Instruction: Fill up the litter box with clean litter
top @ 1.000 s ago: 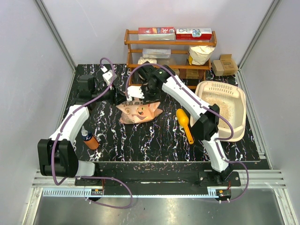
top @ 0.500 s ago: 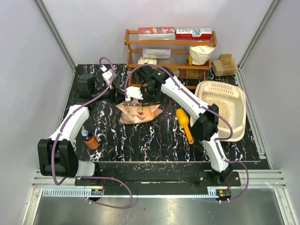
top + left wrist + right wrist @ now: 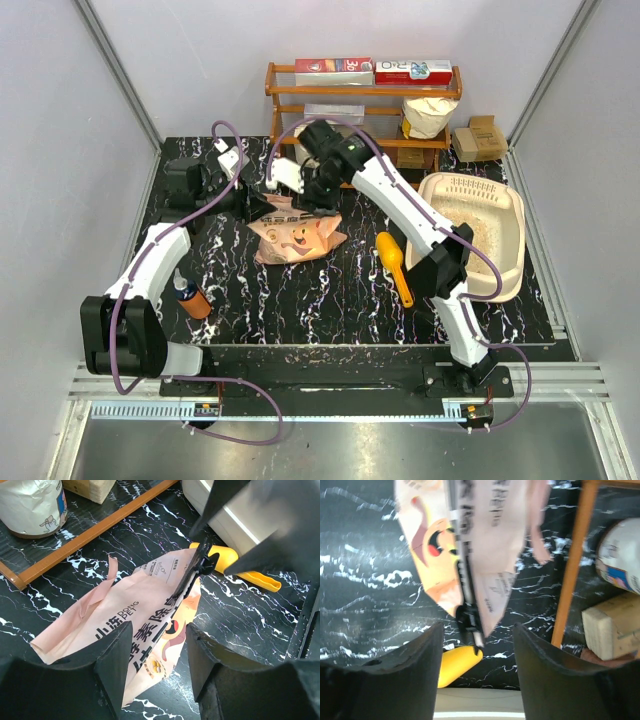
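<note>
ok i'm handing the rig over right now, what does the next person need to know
left gripper: open, fingers either side of the litter bag's near end, not clamped.
right gripper: open above the bag, holding nothing.
The bag lies flat, with a black clip along its mouth, so it looks shut.
litter box: at the right, with some litter already inside. A yellow scoop lies between bag and box.
Left to do: grip the bag, unclip it, pour into the box.

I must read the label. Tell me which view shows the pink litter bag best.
Left wrist: the litter bag lies close, its print sharp. Top external shows it small; right wrist shows it blurred and cropped.
</note>
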You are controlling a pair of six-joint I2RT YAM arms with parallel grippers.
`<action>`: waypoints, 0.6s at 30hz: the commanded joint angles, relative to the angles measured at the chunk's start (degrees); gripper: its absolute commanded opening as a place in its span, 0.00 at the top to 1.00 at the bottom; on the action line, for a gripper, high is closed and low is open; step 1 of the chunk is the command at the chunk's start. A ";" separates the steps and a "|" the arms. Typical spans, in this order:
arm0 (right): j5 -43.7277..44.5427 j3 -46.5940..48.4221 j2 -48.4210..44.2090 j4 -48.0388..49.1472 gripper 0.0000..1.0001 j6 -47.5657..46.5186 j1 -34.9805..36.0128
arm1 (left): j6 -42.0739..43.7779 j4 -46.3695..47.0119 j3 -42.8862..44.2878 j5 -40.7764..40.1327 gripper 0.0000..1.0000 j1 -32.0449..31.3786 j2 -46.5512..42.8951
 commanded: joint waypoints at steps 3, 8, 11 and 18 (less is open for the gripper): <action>0.42 5.35 -3.41 9.96 0.25 18.26 -4.68 | -1.47 -1.10 4.36 -4.11 0.37 0.32 0.49; 16.49 -3.97 -6.76 18.60 0.19 35.24 -5.74 | -2.69 -4.00 7.78 -8.34 0.01 0.41 1.71; 27.48 -8.29 -6.23 21.07 0.06 42.63 -5.74 | -4.54 -4.89 9.45 -10.45 0.01 0.41 2.42; 35.33 -18.31 -9.39 25.90 0.00 43.70 -5.82 | -3.67 -6.99 13.06 -12.21 0.01 0.41 4.44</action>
